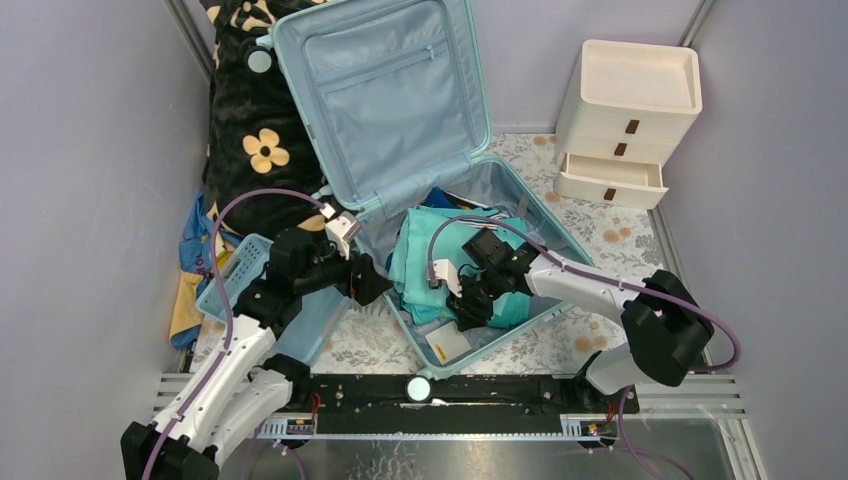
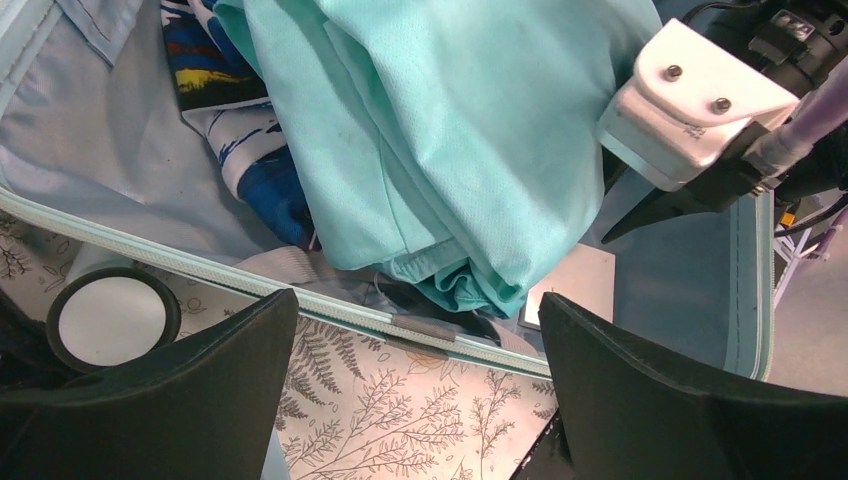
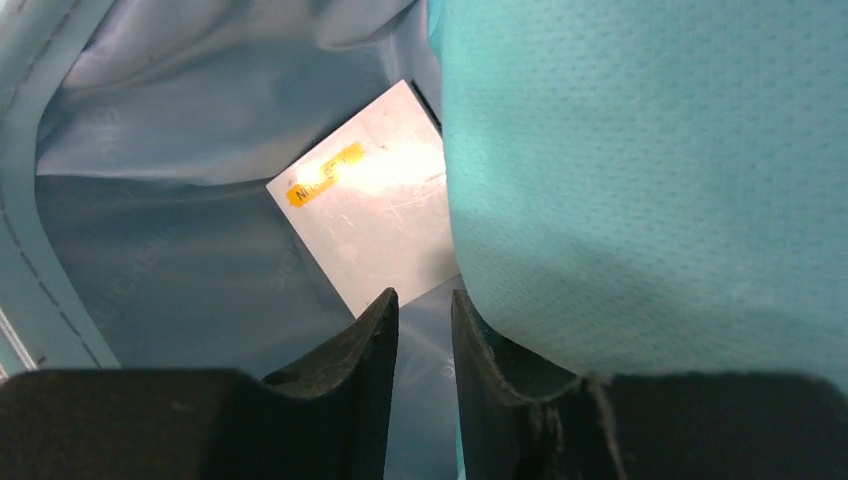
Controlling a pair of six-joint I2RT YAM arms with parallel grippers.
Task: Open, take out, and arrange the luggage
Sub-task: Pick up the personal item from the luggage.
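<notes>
The pale aqua luggage (image 1: 385, 90) lies open on the table, its lid propped upright at the back. A folded teal garment (image 1: 430, 255) fills its lower half, over blue printed clothes (image 2: 260, 180). A flat silver plate with a yellow label (image 3: 370, 215) lies on the grey-blue lining near the front corner. My right gripper (image 3: 423, 297) is down inside the case beside the teal garment (image 3: 640, 180), its jaws a narrow gap apart with nothing between them. My left gripper (image 2: 418, 300) hangs wide open and empty over the case's near-left rim (image 2: 200, 265).
A cream drawer unit (image 1: 625, 120) stands at the back right, its lowest drawer pulled out. A small blue basket (image 1: 235, 270) sits left of the case under my left arm. A black flowered blanket (image 1: 250, 130) is piled at the back left. A suitcase wheel (image 2: 112, 320) shows near my left finger.
</notes>
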